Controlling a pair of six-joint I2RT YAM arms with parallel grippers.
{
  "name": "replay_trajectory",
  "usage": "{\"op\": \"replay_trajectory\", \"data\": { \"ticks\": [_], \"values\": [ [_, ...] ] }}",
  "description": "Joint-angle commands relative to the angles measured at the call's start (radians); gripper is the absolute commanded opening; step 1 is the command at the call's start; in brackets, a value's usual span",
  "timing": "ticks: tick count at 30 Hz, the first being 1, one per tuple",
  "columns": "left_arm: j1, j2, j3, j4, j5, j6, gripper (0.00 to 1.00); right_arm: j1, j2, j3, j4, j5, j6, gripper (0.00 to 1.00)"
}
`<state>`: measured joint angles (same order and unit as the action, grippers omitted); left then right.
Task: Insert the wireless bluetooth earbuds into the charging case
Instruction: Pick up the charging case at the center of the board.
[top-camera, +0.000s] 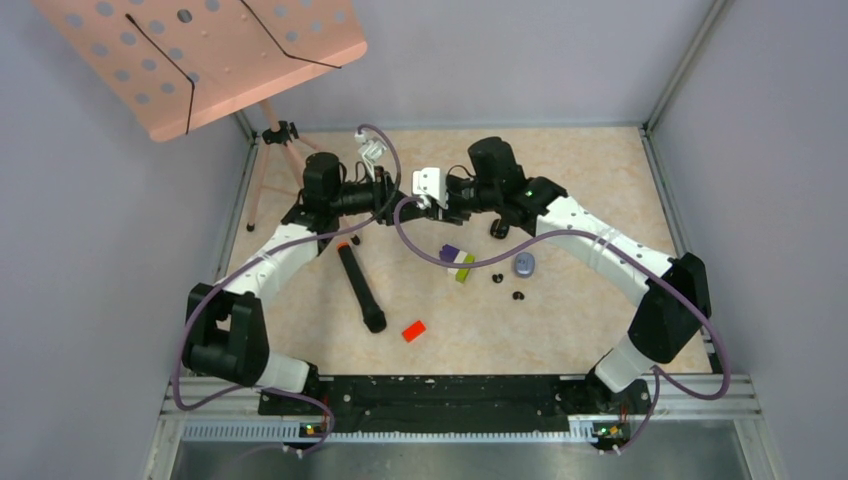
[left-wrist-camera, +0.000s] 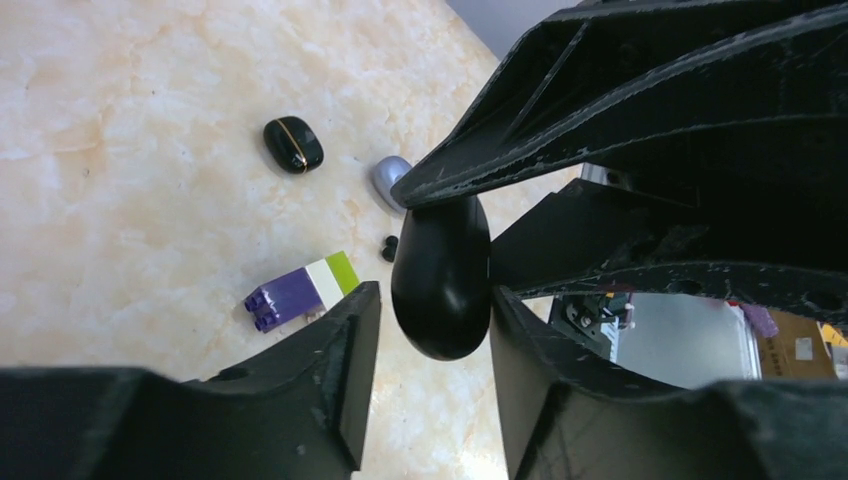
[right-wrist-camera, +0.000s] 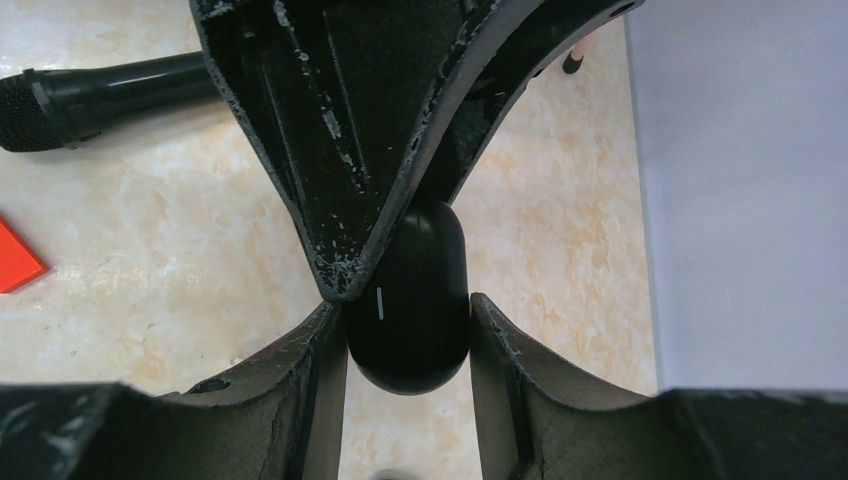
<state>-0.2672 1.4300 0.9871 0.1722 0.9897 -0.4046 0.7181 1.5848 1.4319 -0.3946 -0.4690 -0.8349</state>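
Earbuds lie on beige marbled tbl btwn grey walls.

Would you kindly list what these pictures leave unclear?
Top view: held black case hidden among the fingers.
Left wrist: pale case half behind a right finger.
Right wrist: red block cut by left edge.
Top view: loose earbuds too small for detail.
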Motion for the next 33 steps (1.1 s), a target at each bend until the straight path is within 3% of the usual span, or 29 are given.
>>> {"op": "replay_trajectory", "data": {
  "ticks": [1, 3, 6, 10, 13, 17, 21, 29, 33],
  "values": [
    [-0.003, 0.017, 0.048, 0.092, 0.039, -0.025, 0.36, 0.003, -0.02, 0.003, 0.042, -0.017, 0.019, 0.27],
    [-0.003, 0.026, 0.055, 0.098, 0.052, -0.024, 0.25, 0.003, -0.023, -0.006, 0.037, -0.028, 0.031, 0.34],
    [-0.003, 0.037, 0.061, 0.098, 0.078, -0.01, 0.12, -0.009, -0.032, -0.003, 0.003, -0.074, 0.09, 0.52],
    [-0.003, 0.033, 0.064, 0.069, 0.125, 0.059, 0.06, -0.076, -0.033, 0.095, -0.147, -0.175, 0.178, 0.66],
    [-0.01, 0.001, 0.056, 0.013, 0.153, 0.217, 0.07, -0.146, -0.024, 0.188, -0.276, -0.285, 0.239, 0.74],
    [-0.044, -0.067, 0.053, -0.123, 0.126, 0.519, 0.07, -0.194, 0.039, 0.32, -0.482, -0.39, 0.249, 0.71],
    [-0.08, -0.106, 0.041, -0.129, 0.093, 0.631, 0.08, -0.194, 0.107, 0.397, -0.624, -0.442, 0.234, 0.58],
    [-0.107, -0.12, 0.039, -0.118, 0.086, 0.67, 0.08, -0.195, 0.128, 0.407, -0.626, -0.493, 0.199, 0.55],
    [-0.115, -0.104, 0.047, -0.081, 0.075, 0.635, 0.08, -0.194, 0.143, 0.414, -0.629, -0.517, 0.192, 0.49]
  ]
}}
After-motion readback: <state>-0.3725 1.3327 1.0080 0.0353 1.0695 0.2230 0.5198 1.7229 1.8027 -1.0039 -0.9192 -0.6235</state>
